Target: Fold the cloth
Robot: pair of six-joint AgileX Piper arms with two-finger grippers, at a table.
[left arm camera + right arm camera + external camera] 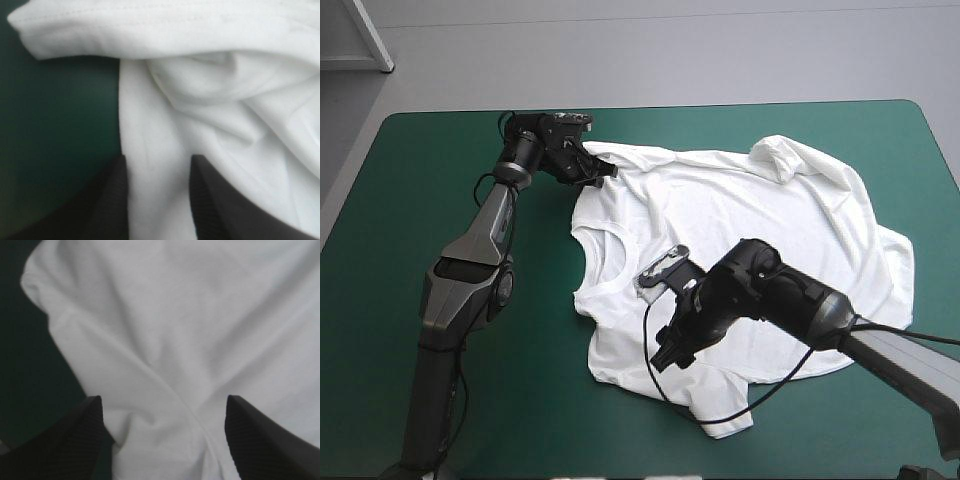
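On the left, my left gripper (609,170) sits low at the far sleeve (632,160) of the T-shirt (750,220), not far from the table's far edge. Its black fingers (112,205) stand a little apart. A strip of white cloth runs between them and lies on the teal-green cover (380,220). The tips are clear of each other, so I read these jaws as parted, straddling the sleeve rather than clamped on it. Just ahead of them a stitched hem (125,20) is doubled over in a soft roll, and bare cover shows beside the strip.

The T-shirt lies spread over the middle and right of the table, mostly flat and lightly creased. Its collar (586,272) is toward the table's left and its bottom hem (905,270) toward the right edge. At the far side, toward the right, the cloth is bunched into a small ridge (780,155). The near sleeve (715,395) points toward the table's near edge.

Further right, my right gripper (666,356) hangs over the shirt's near shoulder, between the collar and the near sleeve, with its tips aimed down and toward the left. Its fingers (260,440) are apart but not spread wide, so these jaws are partly open above the cloth. Between and ahead of them lies a white field crossed by shallow folds. The shirt's edge curves past one finger, with the cover beyond it.
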